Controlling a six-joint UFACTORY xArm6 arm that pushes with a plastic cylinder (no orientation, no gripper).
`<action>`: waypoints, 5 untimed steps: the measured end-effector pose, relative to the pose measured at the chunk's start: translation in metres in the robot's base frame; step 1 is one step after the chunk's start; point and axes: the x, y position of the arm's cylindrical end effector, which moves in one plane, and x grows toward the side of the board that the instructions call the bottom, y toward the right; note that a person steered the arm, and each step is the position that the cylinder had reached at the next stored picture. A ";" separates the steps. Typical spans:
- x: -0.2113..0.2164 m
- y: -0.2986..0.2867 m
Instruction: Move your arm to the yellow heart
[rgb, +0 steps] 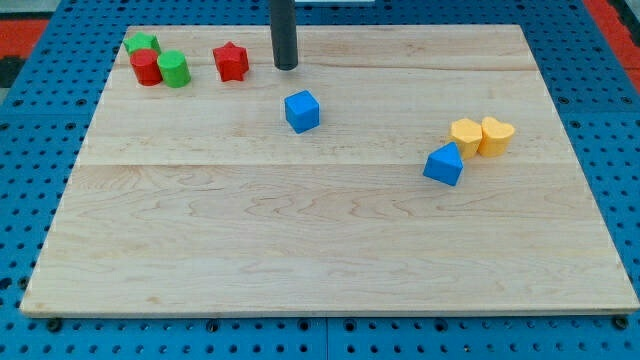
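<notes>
The yellow heart (497, 135) sits at the view's right, touching a yellow hexagon-like block (466, 134) on its left. A blue triangular block (443, 165) lies just below-left of the yellow pair. My tip (287, 66) is near the view's top centre, far to the left of the yellow heart. It stands just above a blue cube (301, 111) and to the right of a red star (231, 62).
A green star (141, 44), a red cylinder (146, 68) and a green cylinder (174, 70) cluster at the view's top left. The wooden board (320, 250) lies on a blue perforated base.
</notes>
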 end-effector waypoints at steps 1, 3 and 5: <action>0.000 0.000; 0.000 0.016; 0.000 0.040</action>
